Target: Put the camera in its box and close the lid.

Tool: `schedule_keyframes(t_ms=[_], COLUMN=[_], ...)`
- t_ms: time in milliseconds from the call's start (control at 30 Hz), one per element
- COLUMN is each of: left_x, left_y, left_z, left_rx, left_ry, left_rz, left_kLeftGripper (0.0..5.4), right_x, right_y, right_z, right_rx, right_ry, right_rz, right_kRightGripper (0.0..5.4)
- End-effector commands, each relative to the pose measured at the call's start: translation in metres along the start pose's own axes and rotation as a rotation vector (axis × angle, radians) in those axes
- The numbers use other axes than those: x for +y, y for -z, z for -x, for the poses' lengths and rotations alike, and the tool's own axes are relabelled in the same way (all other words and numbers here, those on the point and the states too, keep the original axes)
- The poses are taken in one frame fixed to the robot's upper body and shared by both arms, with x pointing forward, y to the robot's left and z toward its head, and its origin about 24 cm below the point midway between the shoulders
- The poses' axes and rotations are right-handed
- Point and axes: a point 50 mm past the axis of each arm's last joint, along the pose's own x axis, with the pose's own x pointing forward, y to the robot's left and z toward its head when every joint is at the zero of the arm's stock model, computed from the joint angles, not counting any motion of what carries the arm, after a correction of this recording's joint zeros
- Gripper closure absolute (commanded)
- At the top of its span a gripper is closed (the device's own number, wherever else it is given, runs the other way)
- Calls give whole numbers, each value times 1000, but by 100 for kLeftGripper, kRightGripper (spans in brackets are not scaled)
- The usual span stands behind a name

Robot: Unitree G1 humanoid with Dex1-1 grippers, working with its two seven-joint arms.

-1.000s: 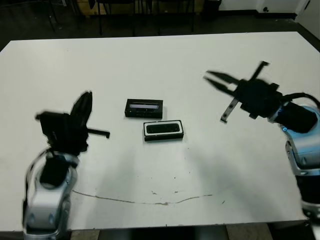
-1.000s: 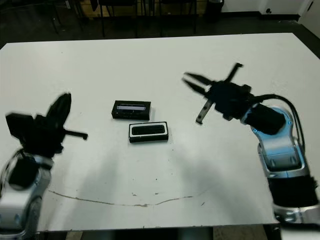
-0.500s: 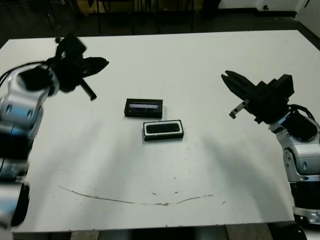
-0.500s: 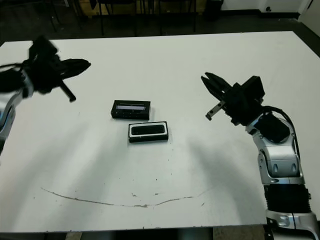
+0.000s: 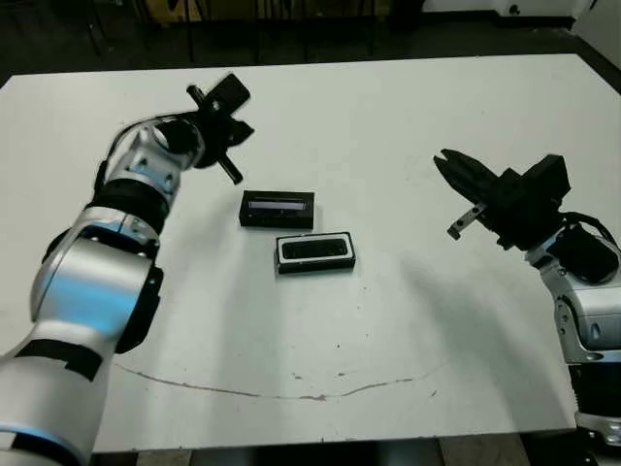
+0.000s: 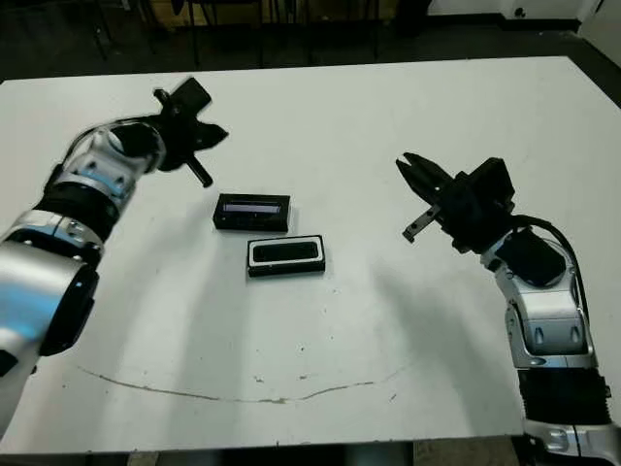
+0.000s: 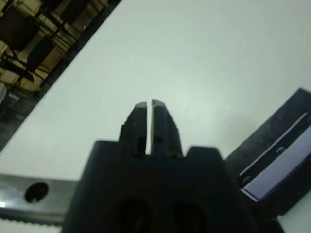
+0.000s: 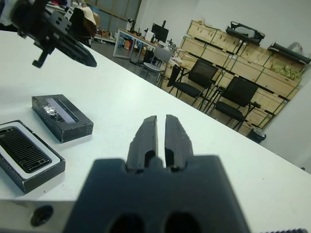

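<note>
Nearest the robot, the white bench has a thin dark scratch across it. A bit farther in sits the box, with the camera already lying flat inside its white lining. Just behind the box, near it but not touching, lies the lid, flat on the bench with its pale strip facing up. So the camera step looks done and the lid is not on yet.

The right hand floats above the bench, well apart from the box, on its right. Its two fingers are pressed close together and hold nothing. Farthest away, the left hand is up in the air beyond the lid. Its fingers are also close together, with only a thin crack between them, and they hold nothing.

What could go wrong: both hands are shut, so a hand coming down like that could bump the lid and push it away, or knock the box so that the camera shifts. The lid is a chunky block, so it may be hard to pinch and could slip.

Half a second ago the left hand was out near the far left side of the bench; now it is close to the lid. The right hand has barely moved. The box, camera and lid stayed put.
</note>
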Motion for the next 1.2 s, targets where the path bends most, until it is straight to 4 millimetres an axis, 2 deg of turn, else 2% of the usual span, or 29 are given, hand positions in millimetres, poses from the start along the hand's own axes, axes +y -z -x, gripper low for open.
schedule_keyframes(t_ms=[33, 167, 367, 533, 767, 900, 1100, 1200], left_x=[-10, -20, -25, -31, -41, -40, -32, -27], left_y=[17, 25, 24, 27, 37, 40, 37, 37], left_z=[-3, -6, -4, -1, 2, 5, 11, 16], left_rx=[46, 85, 171, 260, 341, 389, 402, 418], left_ry=[12, 48, 217, 369, 494, 533, 591, 632], left_rz=[44, 30, -59, -37, -32, -75, -152, -197], left_kLeftGripper=[540, 540, 540, 540, 540, 540, 540, 540], right_x=[10, 17, 22, 25, 27, 28, 31, 33], right_y=[14, 20, 25, 28, 18, 11, 15, 10], right_z=[9, 16, 23, 27, 36, 39, 38, 35], right_rx=[61, 63, 55, 76, 179, 196, 219, 207], right_ry=[-25, -45, -39, -41, -53, -34, -15, -19], right_rz=[-48, -29, -12, -16, 26, 0, -18, -23], right_kRightGripper=[539, 539, 539, 539, 539, 539, 539, 539])
